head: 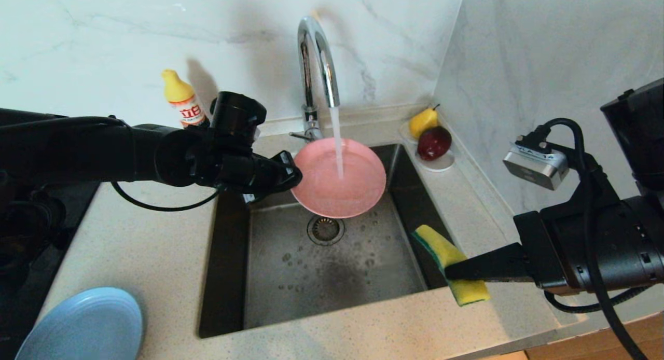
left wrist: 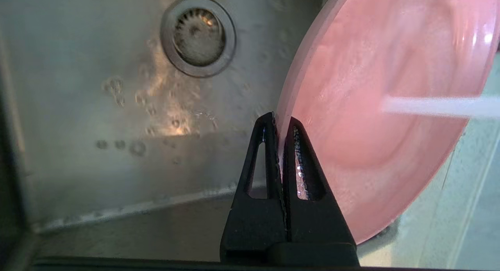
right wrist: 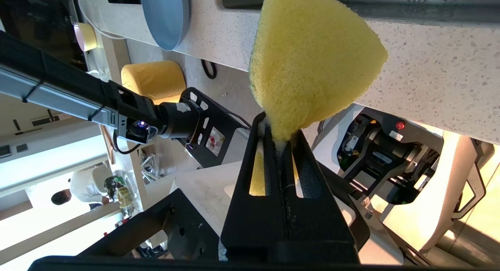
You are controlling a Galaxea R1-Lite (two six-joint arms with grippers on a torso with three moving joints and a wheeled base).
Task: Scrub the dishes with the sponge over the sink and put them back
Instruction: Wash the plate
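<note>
Left gripper (head: 294,174): frame centre, clamped on rim of round matte pink plate (head: 338,178) under tap stream (head: 337,142)
Right gripper (head: 450,271): lower right, pinching yellow green-backed sponge (head: 450,261) over steel sink (head: 332,266) edge

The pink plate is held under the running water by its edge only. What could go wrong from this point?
1. The left gripper pinches only the wet rim of the pink plate; it may slip and drop into the sink.
2. Water from the tap hits the tilted plate and may splash onto the counter.
3. The right gripper clamps just the narrow end of the sponge, so scrubbing could pull it loose.
</note>
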